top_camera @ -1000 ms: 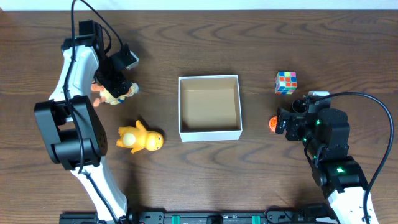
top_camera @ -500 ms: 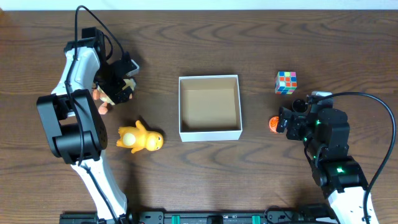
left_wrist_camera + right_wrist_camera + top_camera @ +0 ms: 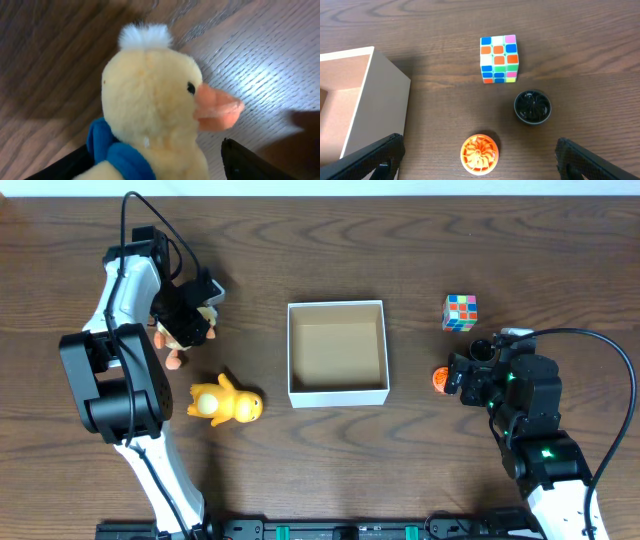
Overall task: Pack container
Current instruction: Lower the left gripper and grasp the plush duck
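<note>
Left arm's fingers [image 3: 250, 162] stand apart around a plush duck [image 3: 150, 100], apparently to clamp it for the empty container [image 3: 337, 394] mid-surface [image 3: 400, 470], while right arm's fingers [image 3: 375, 157] gape above an orange disc [image 3: 479, 152].

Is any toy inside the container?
No, the container shows only its bare brown floor in the overhead view.

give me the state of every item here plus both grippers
left gripper: open, straddling the duck plush
right gripper: open, empty
container: open-topped, empty
duck plush: outside the container, not yet clamped
yellow toy: lying flat, outside the container
puzzle cube: scrambled, outside the container
orange round toy: outside the container
black round toy: outside the container
</note>
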You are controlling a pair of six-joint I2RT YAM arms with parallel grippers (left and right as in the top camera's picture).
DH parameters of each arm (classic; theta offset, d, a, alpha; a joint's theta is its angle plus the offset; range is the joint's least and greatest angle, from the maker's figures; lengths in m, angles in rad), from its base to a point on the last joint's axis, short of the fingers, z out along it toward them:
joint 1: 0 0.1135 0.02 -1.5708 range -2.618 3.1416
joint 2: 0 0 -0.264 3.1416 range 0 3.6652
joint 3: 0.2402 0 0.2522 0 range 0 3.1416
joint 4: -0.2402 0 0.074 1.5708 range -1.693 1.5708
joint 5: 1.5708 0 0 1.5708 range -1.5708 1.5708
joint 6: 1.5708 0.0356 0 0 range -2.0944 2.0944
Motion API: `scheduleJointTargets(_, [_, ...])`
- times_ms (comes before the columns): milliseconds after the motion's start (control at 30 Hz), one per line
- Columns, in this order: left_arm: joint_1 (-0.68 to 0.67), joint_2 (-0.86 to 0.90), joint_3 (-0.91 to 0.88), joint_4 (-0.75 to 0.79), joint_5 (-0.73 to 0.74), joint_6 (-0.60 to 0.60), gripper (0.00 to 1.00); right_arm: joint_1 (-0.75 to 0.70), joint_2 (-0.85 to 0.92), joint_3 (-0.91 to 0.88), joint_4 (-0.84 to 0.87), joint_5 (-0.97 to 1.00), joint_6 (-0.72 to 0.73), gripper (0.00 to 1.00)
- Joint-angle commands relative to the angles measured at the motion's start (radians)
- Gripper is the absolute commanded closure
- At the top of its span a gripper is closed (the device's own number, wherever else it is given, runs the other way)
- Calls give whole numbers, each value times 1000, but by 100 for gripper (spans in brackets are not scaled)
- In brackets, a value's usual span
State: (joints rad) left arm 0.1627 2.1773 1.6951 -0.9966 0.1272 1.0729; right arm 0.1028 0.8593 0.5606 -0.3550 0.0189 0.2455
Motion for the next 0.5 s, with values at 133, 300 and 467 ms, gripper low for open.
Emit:
scheduleJointTargets(133, [5,9,11,-13,45,3,33,-6,-2,23,-2,11,13,1])
scheduleJointTargets(300, [5,9,11,-26,45,3,38,-6,-2,24,-2,11,12,1])
scheduleJointTargets(467, [5,9,8,-35,45,3,44,-6,-2,36,-2,11,12,1])
